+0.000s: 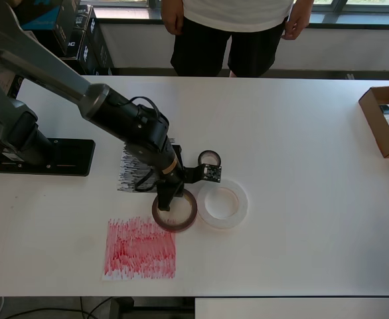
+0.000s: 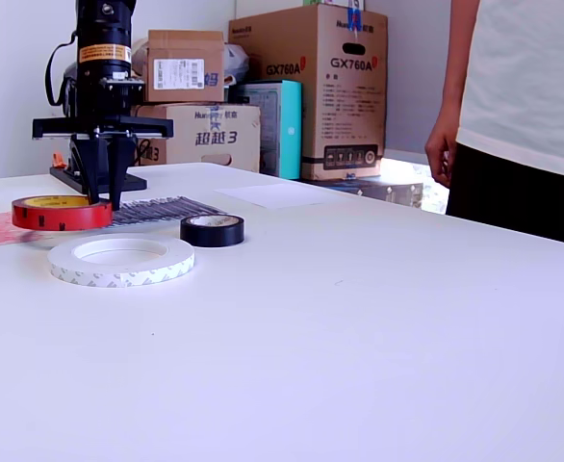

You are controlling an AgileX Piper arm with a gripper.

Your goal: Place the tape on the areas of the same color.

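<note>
1. The black gripper (image 2: pixel 102 197) points straight down at the medium reddish-brown tape roll with a yellowish core (image 1: pixel 174 211); its fingers reach the roll's far rim and clamp it.
2. That roll is held level just above the table, hole upward, partly over the corner of the red-scribbled paper patch (image 1: pixel 140 248).
3. The large white translucent tape roll (image 1: pixel 224 203) lies flat, touching or nearly touching the reddish-brown one; the small black tape roll (image 1: pixel 209 158) sits near it, also flat.
4. The black-scribbled paper patch (image 1: pixel 133 174) lies partly under the arm; a plain white paper patch (image 2: pixel 280 195) shows in the exterior view.
5. The dark arm (image 1: pixel 62 83) slants in from the overhead view's left, wrist bent downward.
6. All but the reddish-brown roll rest on a white table (image 1: pixel 301 166) – a person (image 1: pixel 234 26) stands at its far edge, with cardboard boxes (image 2: pixel 306 87) behind
</note>
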